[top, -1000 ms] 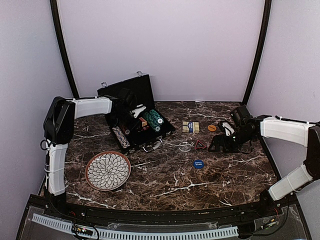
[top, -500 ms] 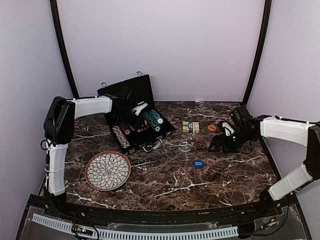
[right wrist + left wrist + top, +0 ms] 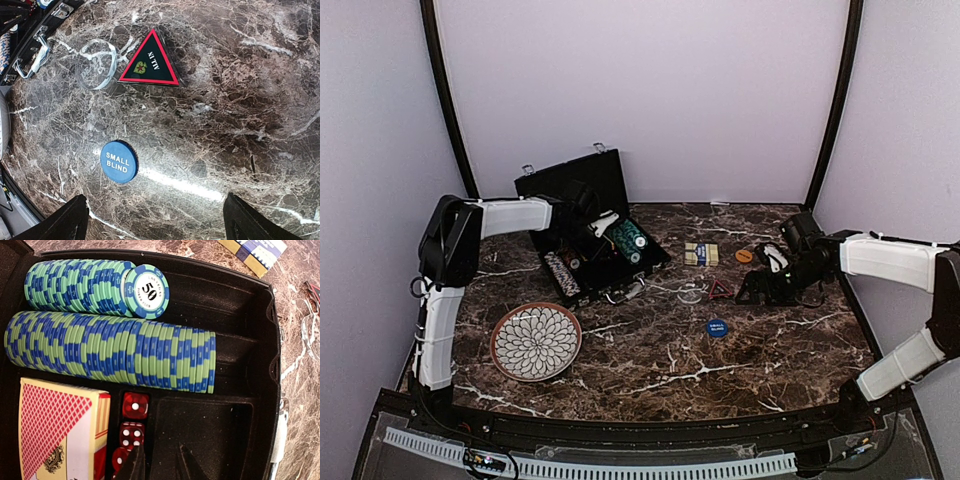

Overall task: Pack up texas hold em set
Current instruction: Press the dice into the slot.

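At 10 o'clock on the marble table (image 3: 650, 370), the black briefcase (image 3: 575, 185) stands open with its lid upright toward the back wall. The left gripper (image 3: 160, 467) hangs inside the tray, its 2 fingers apart with nothing between them.

In the left wrist view, 2 rows of green-and-blue chips (image 3: 110, 357) lie on edge in their grooves. 1 chip marked 50 (image 3: 146, 291) leans face-out against the end of the upper row. At 7 o'clock from the rows a red-backed card deck (image 3: 57, 432) lies in its slot. 3 red dice (image 3: 135, 405) line up just beside it at its 3 o'clock, the lowest partly hidden by a finger. From above, pale striped chips (image 3: 560, 272) fill the tray's 8 o'clock end.

The right gripper (image 3: 154, 210) sits low over the table at 3 o'clock, its fingers spread wide and gripping nothing. The blue button (image 3: 119, 162), lettered SMALL BLIND, lies on the marble ahead of the gripper, apart from both fingers. At 12 o'clock from the button lies a triangular marker (image 3: 149, 62) with a red edge, and a clear round disc (image 3: 97, 70) lies just beside it at 9 o'clock.

An orange button (image 3: 744, 256) and a second card deck (image 3: 701, 254) lie on the table at 1 o'clock, between the case and the right arm. The patterned plate (image 3: 536, 342) rests at 8 o'clock, near the case but apart from it.
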You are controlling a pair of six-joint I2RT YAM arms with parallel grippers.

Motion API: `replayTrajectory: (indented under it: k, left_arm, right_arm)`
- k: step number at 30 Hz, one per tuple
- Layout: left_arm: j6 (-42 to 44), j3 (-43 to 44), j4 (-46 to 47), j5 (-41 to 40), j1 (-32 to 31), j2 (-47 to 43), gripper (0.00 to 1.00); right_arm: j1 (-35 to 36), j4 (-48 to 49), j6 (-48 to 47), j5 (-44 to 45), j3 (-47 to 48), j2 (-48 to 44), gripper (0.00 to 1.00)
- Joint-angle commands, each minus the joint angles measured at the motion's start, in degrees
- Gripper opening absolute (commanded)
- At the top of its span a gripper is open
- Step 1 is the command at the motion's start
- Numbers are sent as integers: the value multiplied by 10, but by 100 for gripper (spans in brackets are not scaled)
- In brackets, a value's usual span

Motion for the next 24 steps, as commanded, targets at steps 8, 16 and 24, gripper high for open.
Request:
replayTrajectory:
  k: [8, 16, 24]
  left_arm:
    - [-11, 11, -14, -33, 9, -8, 21]
    - [-20, -33, 6, -28, 22, -43, 20]
    - [-27, -54, 18, -13, 30, -59, 19]
  right_arm:
    - [-5, 8, -3, -4, 3, 6, 95]
    - [-5, 11, -4, -9, 6, 10, 96]
    - [-5, 9, -5, -12, 7, 12, 96]
